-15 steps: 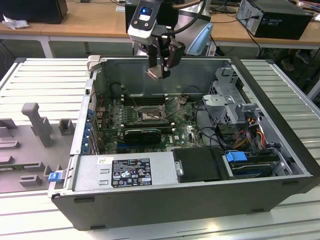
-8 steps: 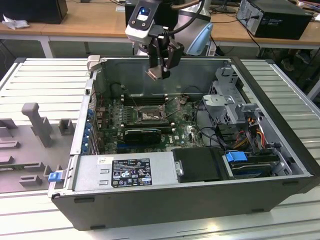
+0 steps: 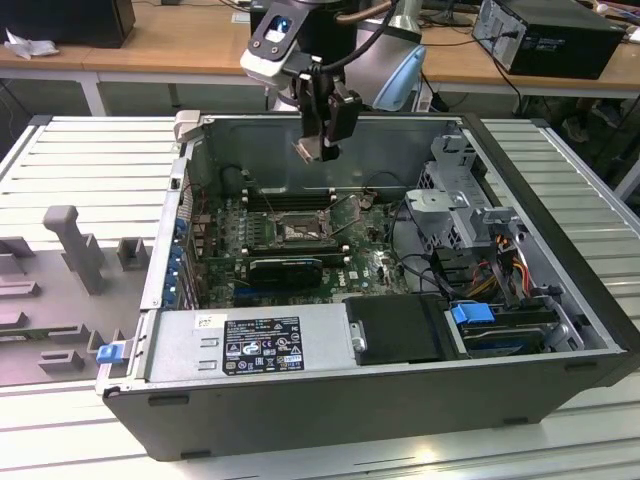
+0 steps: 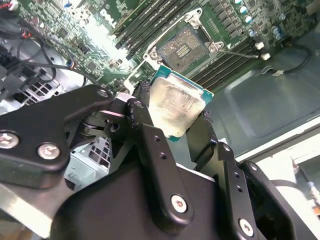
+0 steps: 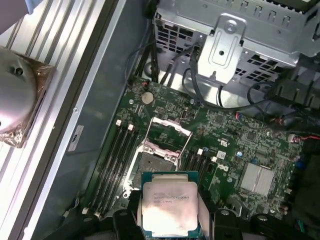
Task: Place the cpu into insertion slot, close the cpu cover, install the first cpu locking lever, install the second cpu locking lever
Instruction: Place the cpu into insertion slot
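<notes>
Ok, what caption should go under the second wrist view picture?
Pincer gripping the cpu, with the open insertion slot on the board beyond.

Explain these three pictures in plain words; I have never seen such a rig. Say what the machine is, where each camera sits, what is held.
The machine is a robot arm ending in a gripper, a two-fingered claw. The exterior view comes from a camera off the arm and shows an opened computer case lying on a ribbed metal table. Both wrist views come from cameras riding on the arm, looking into the case. The gripper is shut on the cpu, held in the air above the green board. The insertion slot is empty, its cpu cover standing open.
</notes>
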Robot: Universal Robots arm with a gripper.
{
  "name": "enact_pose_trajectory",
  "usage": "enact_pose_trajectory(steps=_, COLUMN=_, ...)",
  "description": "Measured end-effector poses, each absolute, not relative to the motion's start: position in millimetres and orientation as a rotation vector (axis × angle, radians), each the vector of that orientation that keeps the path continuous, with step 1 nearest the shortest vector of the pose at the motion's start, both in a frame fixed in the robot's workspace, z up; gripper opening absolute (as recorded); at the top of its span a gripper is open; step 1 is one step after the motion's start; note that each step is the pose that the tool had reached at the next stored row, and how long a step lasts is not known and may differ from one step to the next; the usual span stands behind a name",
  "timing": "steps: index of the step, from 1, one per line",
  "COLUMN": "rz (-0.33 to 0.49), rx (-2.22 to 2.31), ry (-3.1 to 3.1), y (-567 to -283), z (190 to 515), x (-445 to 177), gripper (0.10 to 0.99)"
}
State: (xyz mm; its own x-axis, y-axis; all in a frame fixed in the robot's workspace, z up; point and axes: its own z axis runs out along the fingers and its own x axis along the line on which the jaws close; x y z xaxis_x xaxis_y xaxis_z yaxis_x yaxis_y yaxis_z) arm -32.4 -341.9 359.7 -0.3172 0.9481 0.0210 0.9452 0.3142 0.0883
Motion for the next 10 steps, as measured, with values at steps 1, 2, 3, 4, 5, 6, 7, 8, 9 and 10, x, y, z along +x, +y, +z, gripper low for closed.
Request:
enact_pose_trajectory(steps=1, rz=0.13, rx=1.829, ry=2.507, y=-342, z=359, x=-32, gripper=0.533)
enact_pose_trajectory(steps=2, rz=0.13, rx=1.854, ry=2.488, y=-342, z=359, x=-32, gripper=0.533)
enact_pose_trajectory(steps=3, rz=0.129, rx=1.877, ry=2.47, y=-342, z=358, x=-32, gripper=0.533)
enact_pose_trajectory(steps=4, rz=0.129, rx=1.898, ry=2.453, y=-342, z=358, x=-32, gripper=0.533)
enact_pose_trajectory(steps=5, rz=0.128, rx=1.943, ry=2.415, y=-342, z=357, x=-32, gripper=0.533)
enact_pose_trajectory(steps=6, rz=0.127, rx=1.972, ry=2.39, y=-342, z=356, x=-32, gripper=0.533)
enact_pose_trajectory(steps=7, rz=0.126, rx=2.006, ry=2.361, y=-342, z=355, x=-32, gripper=0.533)
enact_pose_trajectory(steps=8, rz=0.124, rx=2.047, ry=2.323, y=-342, z=354, x=-32, gripper=0.533)
enact_pose_trajectory(steps=9, rz=0.122, rx=2.097, ry=2.277, y=-342, z=350, x=-32, gripper=0.533)
enact_pose_trajectory(steps=10, rz=0.121, rx=2.122, ry=2.253, y=-342, z=348, x=-32, gripper=0.533)
